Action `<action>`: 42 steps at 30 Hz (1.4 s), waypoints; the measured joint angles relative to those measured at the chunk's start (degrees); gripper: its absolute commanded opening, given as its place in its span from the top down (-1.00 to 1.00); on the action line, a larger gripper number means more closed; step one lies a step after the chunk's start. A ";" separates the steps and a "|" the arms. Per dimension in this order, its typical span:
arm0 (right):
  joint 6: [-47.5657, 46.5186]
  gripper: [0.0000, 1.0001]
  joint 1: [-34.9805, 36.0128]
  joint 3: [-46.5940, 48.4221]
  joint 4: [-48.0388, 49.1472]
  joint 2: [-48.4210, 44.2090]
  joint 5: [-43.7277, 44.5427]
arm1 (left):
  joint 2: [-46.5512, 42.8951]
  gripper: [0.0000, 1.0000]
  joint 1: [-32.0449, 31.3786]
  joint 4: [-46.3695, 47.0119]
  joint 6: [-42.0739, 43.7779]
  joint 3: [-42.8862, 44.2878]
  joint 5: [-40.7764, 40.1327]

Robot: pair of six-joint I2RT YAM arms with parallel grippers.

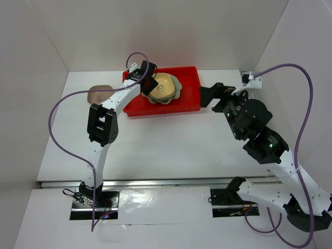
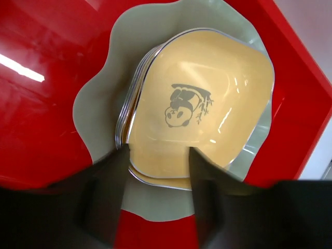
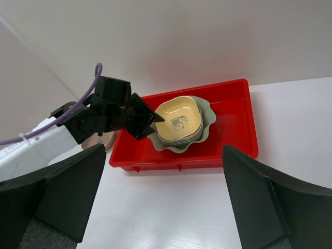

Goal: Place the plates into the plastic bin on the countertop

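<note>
The red plastic bin (image 1: 188, 98) stands at the back of the white countertop (image 1: 166, 145). In it lies the large pale green scalloped dish (image 1: 177, 93) with a stack of small dishes on it, a yellow panda dish (image 1: 164, 85) on top. My left gripper (image 1: 151, 84) hovers over the stack's left edge, open, its fingers (image 2: 110, 189) either side of the yellow dish's (image 2: 202, 104) near rim. A brownish-pink dish (image 1: 100, 94) lies on the countertop left of the bin. My right gripper (image 1: 205, 96) is wide open and empty high above the countertop, facing the bin (image 3: 233, 124).
White walls enclose the countertop on the left, back and right. The left arm (image 1: 101, 122) reaches over the bin's left end and partly hides the pink dish (image 3: 102, 139) in the right wrist view. A purple cable loops above each arm.
</note>
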 measured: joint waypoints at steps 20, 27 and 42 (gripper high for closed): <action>-2.27 -1.00 -0.17 -4.98 1.27 1.77 -7.82 | -18.69 -1.00 24.09 0.96 19.02 -1.27 0.39; -4.20 -1.00 -0.48 -8.48 2.67 2.14 -13.46 | -6.95 -1.00 33.38 2.84 35.74 -1.31 10.58; -4.61 -1.00 -0.50 -10.75 5.42 2.03 -17.97 | -3.28 -0.88 39.08 6.10 43.91 -12.66 11.58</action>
